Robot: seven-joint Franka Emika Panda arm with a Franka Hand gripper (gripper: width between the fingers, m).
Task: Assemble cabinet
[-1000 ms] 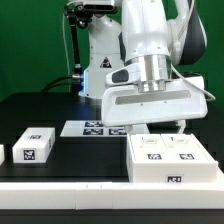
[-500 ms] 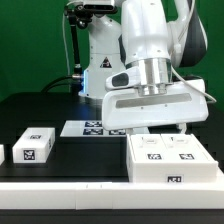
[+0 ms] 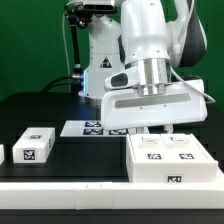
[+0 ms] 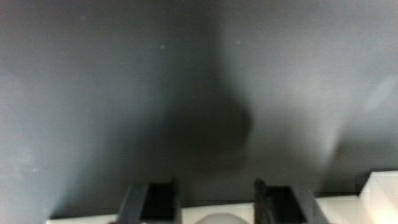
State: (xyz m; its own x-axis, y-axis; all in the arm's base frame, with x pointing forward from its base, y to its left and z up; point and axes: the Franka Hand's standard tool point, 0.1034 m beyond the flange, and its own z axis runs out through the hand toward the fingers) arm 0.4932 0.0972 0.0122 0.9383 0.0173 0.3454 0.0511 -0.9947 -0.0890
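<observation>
**A:** While the arm hangs over the far edge of the cabinet box (image 3: 170,162), down at five o'clock in the exterior view, the claw (image 4: 217,186) shows its two dark fingers (image 4: 157,200) set apart, nothing gripped between them.

**B:** A gap, yes, moderate rather than wide. The wrist view is mostly grey blur, but the white box top shows under it.

**A:** The box sits flat on the black tabletop (image 3: 85,162), tags on its top and front. A smaller block lies at eight o'clock, well apart. The marker board (image 3: 90,128) is near the centre, just beyond the box.

**B:** Handling call: that box reads as rigid plastic, probably light for its bulk, and smooth enough to slip.

**A:** So where do you take it?

**B:** It's too broad to span whole, I'd judge. Pinch one wall near the middle of a side, square on, so it doesn't swing. The block looks thick and stiff and wants a grip across its edges.
</observation>
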